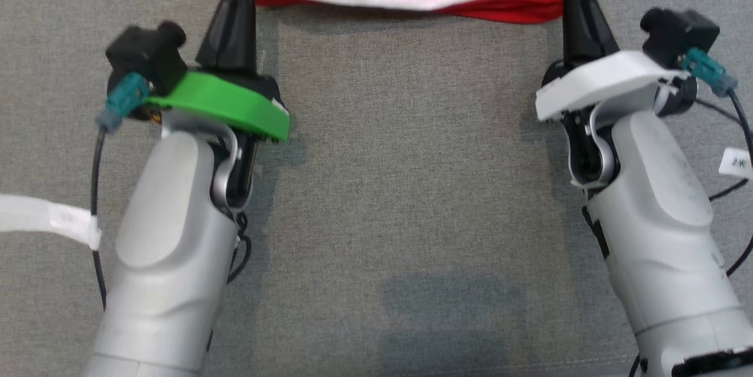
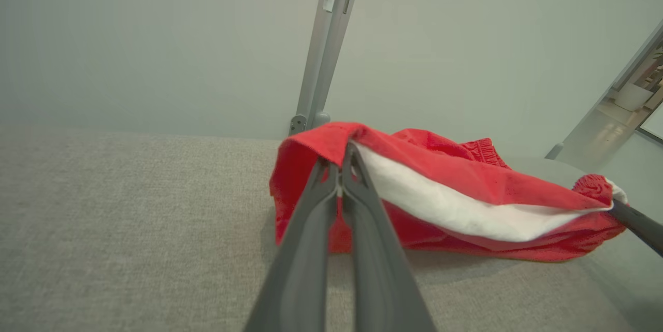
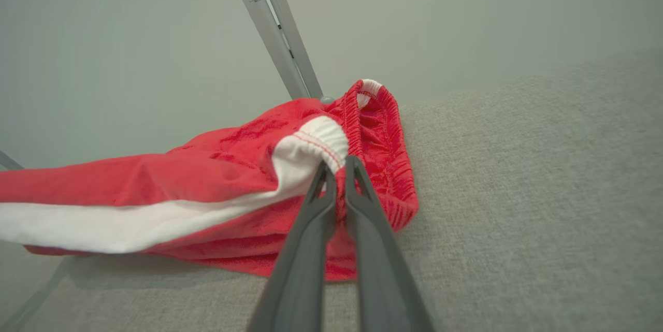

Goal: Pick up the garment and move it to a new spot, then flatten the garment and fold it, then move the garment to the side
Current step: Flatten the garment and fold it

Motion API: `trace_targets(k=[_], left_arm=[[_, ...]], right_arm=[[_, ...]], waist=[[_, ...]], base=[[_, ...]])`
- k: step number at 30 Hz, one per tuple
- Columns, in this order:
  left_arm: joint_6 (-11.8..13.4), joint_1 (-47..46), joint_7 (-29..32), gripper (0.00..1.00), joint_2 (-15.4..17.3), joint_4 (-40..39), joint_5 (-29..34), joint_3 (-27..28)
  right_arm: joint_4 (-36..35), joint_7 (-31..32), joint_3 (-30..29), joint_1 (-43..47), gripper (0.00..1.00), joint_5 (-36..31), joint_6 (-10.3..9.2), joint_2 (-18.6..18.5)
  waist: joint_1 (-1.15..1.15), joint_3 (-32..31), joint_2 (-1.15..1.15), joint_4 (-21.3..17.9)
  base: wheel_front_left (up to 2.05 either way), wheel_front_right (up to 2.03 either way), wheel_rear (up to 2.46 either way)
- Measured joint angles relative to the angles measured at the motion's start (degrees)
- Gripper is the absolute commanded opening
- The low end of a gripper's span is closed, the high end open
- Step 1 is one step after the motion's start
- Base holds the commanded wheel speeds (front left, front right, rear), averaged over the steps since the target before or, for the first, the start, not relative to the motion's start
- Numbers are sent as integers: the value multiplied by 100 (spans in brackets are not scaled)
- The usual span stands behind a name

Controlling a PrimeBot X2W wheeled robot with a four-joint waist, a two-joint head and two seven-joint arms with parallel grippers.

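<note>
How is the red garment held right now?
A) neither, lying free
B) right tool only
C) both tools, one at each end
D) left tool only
C: the left tool is shut on one end of the garment and the right tool is shut on the waistband end, with the fabric spanning between them.

I think this is a test room, like a lab. My work top is a flat grey woven cloth surface (image 1: 412, 189). Behind it stands a plain pale grey-green wall panel (image 2: 155, 37), joined by a thin grey metal post (image 2: 326, 47). Past the panel's edge I can see the shiny pale floor (image 2: 595, 135) of a bigger room and a white round pot (image 2: 632, 96).
</note>
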Motion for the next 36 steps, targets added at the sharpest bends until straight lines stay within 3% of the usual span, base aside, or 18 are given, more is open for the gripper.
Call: trace_targets(k=[9, 20, 29, 36], left_arm=[[-1, 1930, 0, 0, -9, -1215, 129, -78], [85, 4026, 0, 0, 93, -2251, 257, -66], [472, 5141, 246, 0, 227, -3249, 230, -34], [599, 5176, 514, 0, 303, -3732, 202, 9]], right_arm=[[-1680, 0, 4, 1986, 0, 79, 0, -102], [-2887, 0, -41, 3947, 0, -409, 0, -148], [-3579, 0, -180, 5259, 0, -788, 2, -43], [-3559, 0, -269, 5397, 0, -844, 7, -11]], waist=[[-1, -292, 0, -36], [-1, -873, 0, -100], [-1, -1263, 0, -19], [-1, -1334, 0, -47]], base=[[0, 0, 0], [0, 0, 0], [0, 0, 0], [0, 0, 0]])
